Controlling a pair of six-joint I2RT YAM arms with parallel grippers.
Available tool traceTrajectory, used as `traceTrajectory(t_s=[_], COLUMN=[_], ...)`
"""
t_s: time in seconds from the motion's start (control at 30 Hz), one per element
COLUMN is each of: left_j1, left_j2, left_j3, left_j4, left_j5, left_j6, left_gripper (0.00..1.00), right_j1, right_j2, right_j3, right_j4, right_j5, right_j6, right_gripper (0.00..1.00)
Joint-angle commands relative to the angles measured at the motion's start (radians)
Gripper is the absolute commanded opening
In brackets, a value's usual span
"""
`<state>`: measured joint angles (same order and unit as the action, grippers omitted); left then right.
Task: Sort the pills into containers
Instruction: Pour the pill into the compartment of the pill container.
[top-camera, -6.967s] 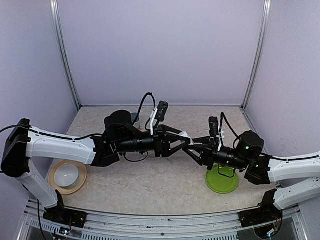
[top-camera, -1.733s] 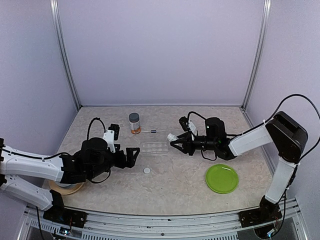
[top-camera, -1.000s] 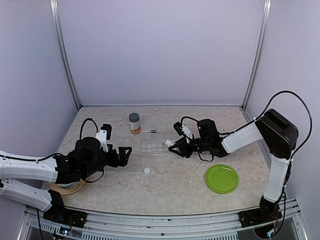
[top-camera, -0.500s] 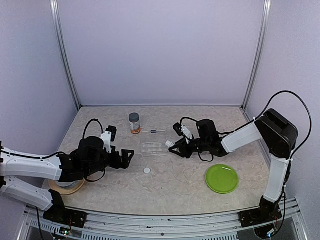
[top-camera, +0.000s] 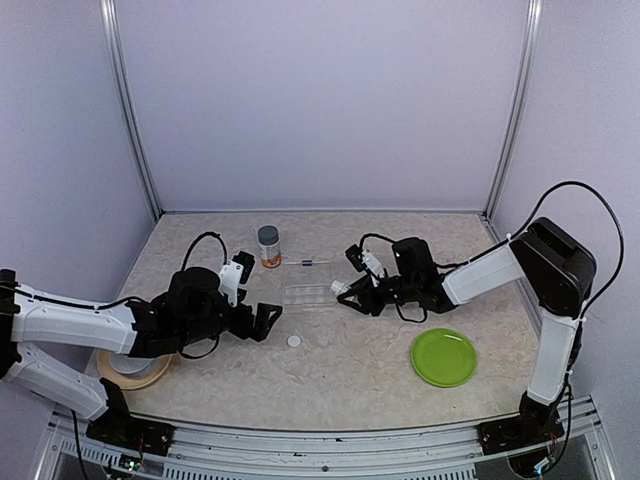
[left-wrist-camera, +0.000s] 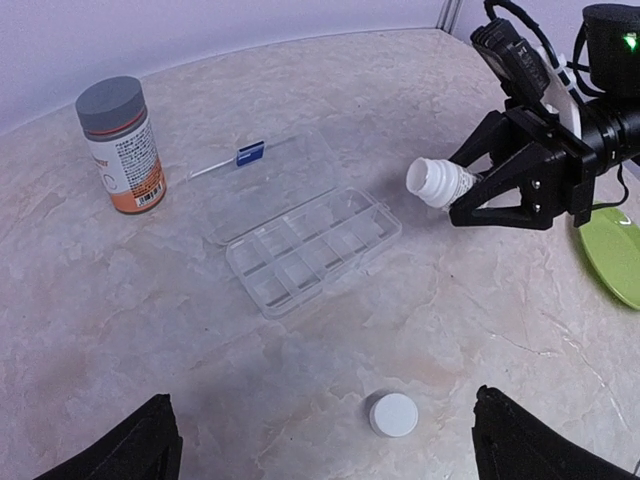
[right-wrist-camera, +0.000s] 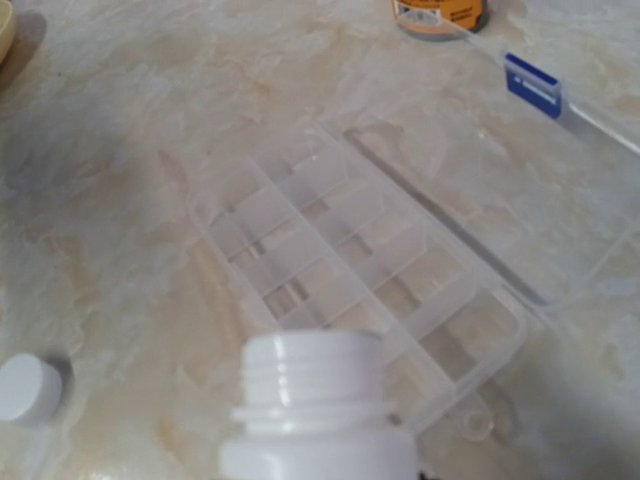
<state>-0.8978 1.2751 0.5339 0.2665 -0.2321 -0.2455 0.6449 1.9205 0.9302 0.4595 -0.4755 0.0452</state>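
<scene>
- A marbled beige surface (top-camera: 350, 380) sits inside lilac walls.
- A clear pill organizer (left-wrist-camera: 300, 235) lies mid-surface with its lid folded flat. Its compartments face up.
- The gray-capped bottle (left-wrist-camera: 120, 145) with the white-and-orange label stands upright just beyond the organizer's left end.
- The right pincer (top-camera: 347, 292) is clamped on the small vial (left-wrist-camera: 432, 183). The vial is uncapped, and its white neck points toward the organizer's right end.
- A white cap (left-wrist-camera: 392, 414) lies alone on the surface in front of the organizer.
- The left pincer (left-wrist-camera: 330, 450) hangs with its jaws spread wide and holds nothing. It is low over the surface near the cap.
- A green plate (top-camera: 443, 357) lies near right.
</scene>
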Motion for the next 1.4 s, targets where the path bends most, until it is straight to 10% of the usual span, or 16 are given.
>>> traceTrajectory(t_s=[0.0,1.37], left_j1=[0.007,0.030], left_j2=[-0.032,-0.132], left_j3=[-0.044,-0.223], left_j4=[0.073,0.306], left_j5=[0.046,0.012], left_j6=[0.059,0.078], left_gripper=[0.99,0.99], right_j1=[-0.010,0.005], right_j2=[-0.017,0.012], right_j3=[0.016,0.122], right_j4=[-0.004,-0.216], right_j5=[-0.003,0.064], right_j6=[-0.004,-0.023], right_gripper=[0.09,0.09])
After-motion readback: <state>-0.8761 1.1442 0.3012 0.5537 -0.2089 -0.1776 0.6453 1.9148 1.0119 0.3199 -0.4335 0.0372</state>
